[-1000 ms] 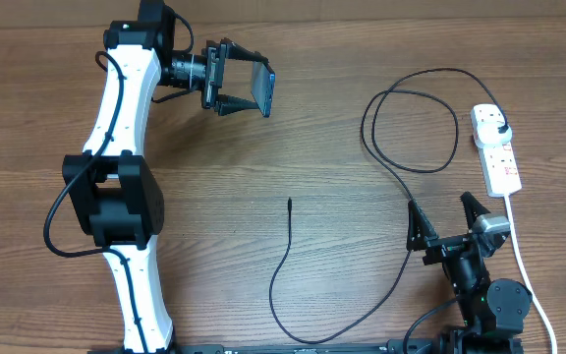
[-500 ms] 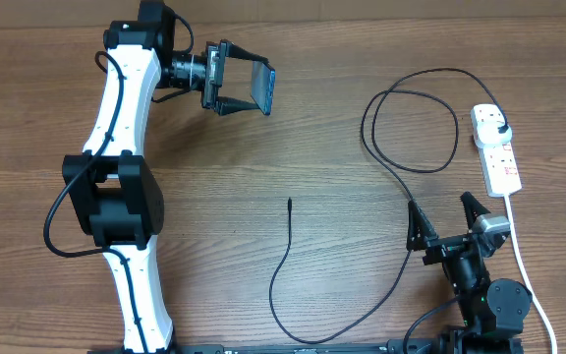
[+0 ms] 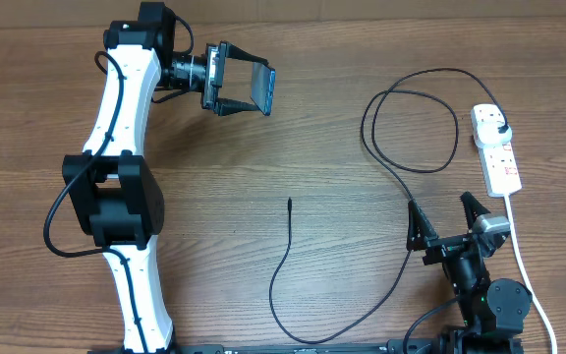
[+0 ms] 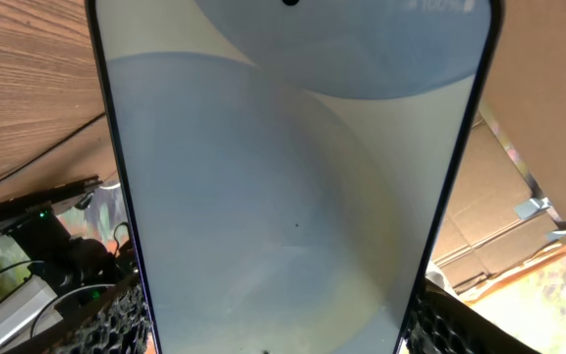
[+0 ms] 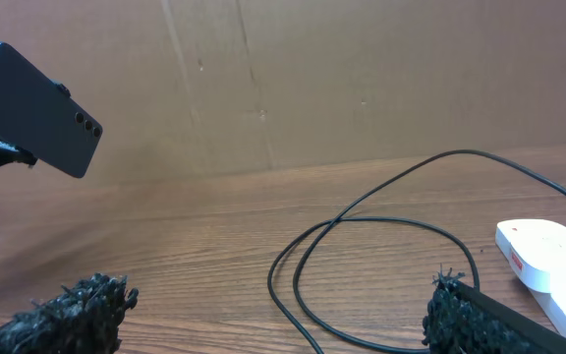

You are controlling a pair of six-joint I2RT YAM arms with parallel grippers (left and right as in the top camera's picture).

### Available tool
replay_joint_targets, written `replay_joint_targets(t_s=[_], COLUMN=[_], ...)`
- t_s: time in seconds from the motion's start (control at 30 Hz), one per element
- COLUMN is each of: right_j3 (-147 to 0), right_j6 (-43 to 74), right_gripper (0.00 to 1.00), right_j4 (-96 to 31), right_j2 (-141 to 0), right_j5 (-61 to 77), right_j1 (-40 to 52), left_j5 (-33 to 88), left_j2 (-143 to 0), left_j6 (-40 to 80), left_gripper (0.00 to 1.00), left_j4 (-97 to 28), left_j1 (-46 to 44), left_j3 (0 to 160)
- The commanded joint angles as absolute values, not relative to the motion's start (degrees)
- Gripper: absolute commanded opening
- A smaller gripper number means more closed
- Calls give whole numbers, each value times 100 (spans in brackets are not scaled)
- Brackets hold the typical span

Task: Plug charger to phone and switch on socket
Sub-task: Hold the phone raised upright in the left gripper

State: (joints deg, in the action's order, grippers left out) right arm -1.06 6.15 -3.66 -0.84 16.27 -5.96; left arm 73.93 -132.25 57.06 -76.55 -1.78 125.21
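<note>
Phone (image 3: 261,89) aloft, charger (image 3: 290,214) tip loose mid-table (image 3: 214,197).
Left fingers (image 3: 236,55) clamped on phone; right fingers (image 3: 416,225) spread wide, empty, near socket (image 3: 497,150). Risks: thin tip skidding at pickup, phone twisting in clamp during insertion.

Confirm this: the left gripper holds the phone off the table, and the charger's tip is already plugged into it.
Wrong. The left gripper holds the phone off the table, but the tip of the charger is not plugged in: it lies loose on the table, as the overhead view shows.
</note>
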Motion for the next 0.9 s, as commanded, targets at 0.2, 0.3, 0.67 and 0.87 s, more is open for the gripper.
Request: replay_joint_targets(t_s=[0.2, 0.3, 0.67, 0.87], right_j3=[-45, -45, -45, -45], right_j6=[593, 593, 593, 596], right_gripper=[100, 100, 100, 100], right_j4=[-338, -338, -336, -333], right_j2=[-16, -16, -16, -16], right_j5=[1612, 1610, 1610, 1612], right_j1=[-569, -569, -569, -569], left_j5=[7649, 7653, 7196, 5986], left_j2=[-13220, -13220, -13220, -13220], left_j6=[5745, 5747, 5697, 5699], left_gripper=[4, 4, 4, 4], left_j4=[-7669, -7669, -7669, -7671], left_j1=[-189, -189, -191, -237], left_j3=[12691, 12691, 12691, 12691])
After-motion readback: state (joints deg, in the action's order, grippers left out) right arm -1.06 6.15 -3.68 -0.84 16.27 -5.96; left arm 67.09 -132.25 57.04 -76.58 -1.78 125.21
